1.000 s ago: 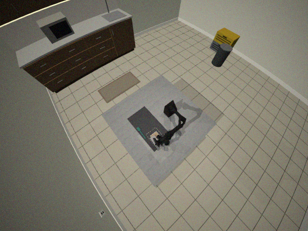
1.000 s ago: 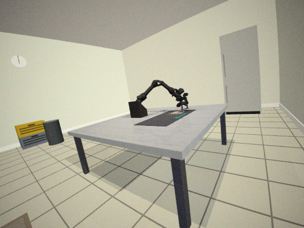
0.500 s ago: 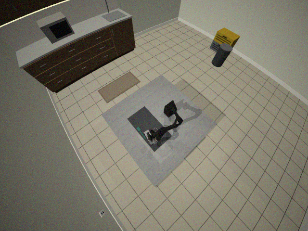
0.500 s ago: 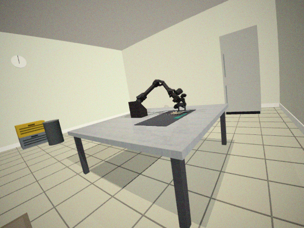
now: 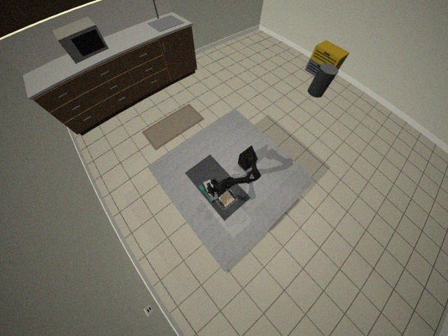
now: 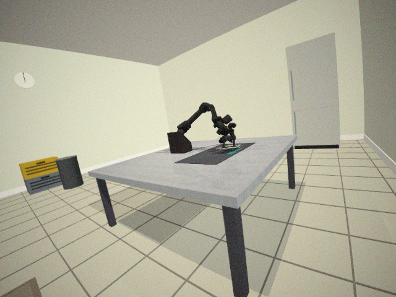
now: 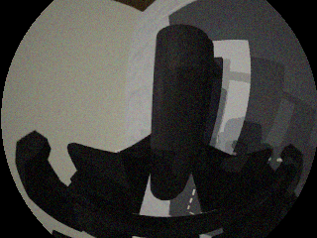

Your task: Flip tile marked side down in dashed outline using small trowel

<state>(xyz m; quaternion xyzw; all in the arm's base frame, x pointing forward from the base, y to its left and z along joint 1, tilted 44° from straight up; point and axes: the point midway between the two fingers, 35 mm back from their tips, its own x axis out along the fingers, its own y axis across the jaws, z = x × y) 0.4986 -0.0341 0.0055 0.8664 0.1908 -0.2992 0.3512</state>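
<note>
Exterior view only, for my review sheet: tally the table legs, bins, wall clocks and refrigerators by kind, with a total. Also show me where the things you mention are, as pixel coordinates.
Table legs (image 6: 236,252): 3
Bin (image 6: 69,172): 1
Wall clock (image 6: 24,80): 1
Refrigerator (image 6: 313,96): 1
Total: 6

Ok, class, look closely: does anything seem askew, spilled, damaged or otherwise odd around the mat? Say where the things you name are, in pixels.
Nothing stands out. The tile (image 5: 227,199) looks flat within the dashed outline, the green tool (image 5: 206,192) (image 6: 234,151) lies on the mat (image 5: 206,167) (image 6: 201,158), and no spill shows. Fine cracks would be too small to see.
</note>
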